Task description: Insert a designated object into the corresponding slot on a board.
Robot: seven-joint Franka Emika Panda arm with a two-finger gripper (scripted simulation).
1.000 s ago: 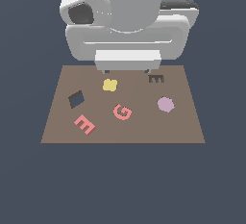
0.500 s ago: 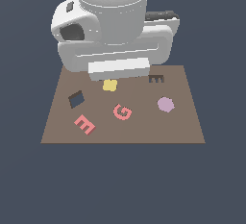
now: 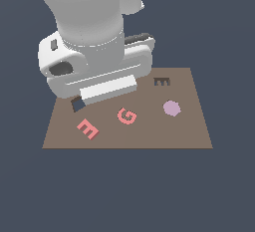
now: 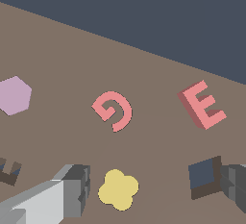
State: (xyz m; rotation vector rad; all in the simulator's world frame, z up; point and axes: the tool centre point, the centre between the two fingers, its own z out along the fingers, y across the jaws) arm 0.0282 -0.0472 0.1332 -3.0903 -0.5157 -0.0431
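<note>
The E block [image 3: 87, 128] lies flat on the board [image 3: 189, 126], near the board's front corner on the exterior view's left, and nothing touches it. It sits askew to the board's edges: its long spine runs diagonally and its three prongs point obliquely toward the board's left edge in that view. The G [image 3: 127, 116] lies beside it toward the board's middle, clearly apart. The slot [image 3: 162, 81] is well away, near the far edge on the exterior view's right, prongs pointing toward the front edge. A lilac hexagon [image 3: 171, 108] sits between the slot and the front edge.

The arm's bulk covers the far left part of the board in the exterior view, leaving most of the square cutout [image 3: 77, 104] showing. The wrist view shows what is hidden there: a yellow flower-shaped piece [image 4: 118, 189] and part of the cutout, with the gripper [image 4: 153, 189] above them. Its fingers [image 4: 72, 189] stand wide apart, holding nothing, the yellow piece between them.
</note>
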